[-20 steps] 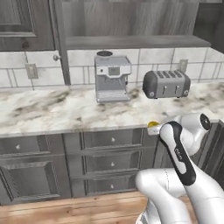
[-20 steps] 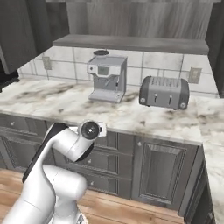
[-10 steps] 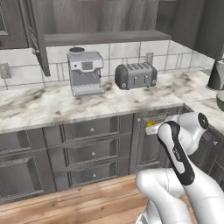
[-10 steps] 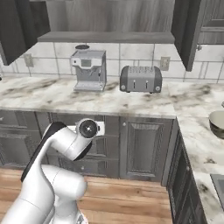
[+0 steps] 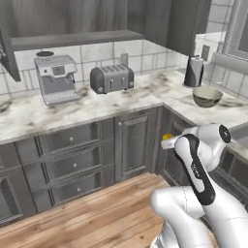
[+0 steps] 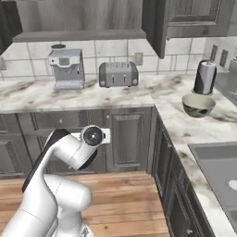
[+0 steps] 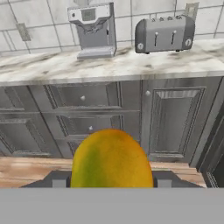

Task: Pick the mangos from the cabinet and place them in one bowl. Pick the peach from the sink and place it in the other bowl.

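My gripper [image 7: 111,180] is shut on a yellow-green mango [image 7: 111,159], which bulges large between the two dark fingers in the hand view. In the left base view the gripper [image 5: 167,142] hangs in front of the lower cupboard doors, a sliver of the mango [image 5: 167,137] showing yellow at its tip. The cabinet's grey shelf [image 5: 72,38] runs above the coffee machine. A dull grey-green bowl [image 5: 207,96] [image 6: 198,105] stands on the corner counter to the right. The dark sink [image 6: 220,169] lies beyond it at the lower right edge.
A coffee machine [image 5: 55,77] and a toaster [image 5: 112,78] stand against the tiled wall. A dark cylindrical canister [image 6: 205,77] sits behind the bowl. Panelled drawers and doors [image 6: 125,136] face me below the marble counter, with wooden floor [image 5: 87,218] in front.
The base has swung to the right, so the whole scene slid left; the corner counter, the grey-green bowl and the sink came into view. The mango stays gripped.
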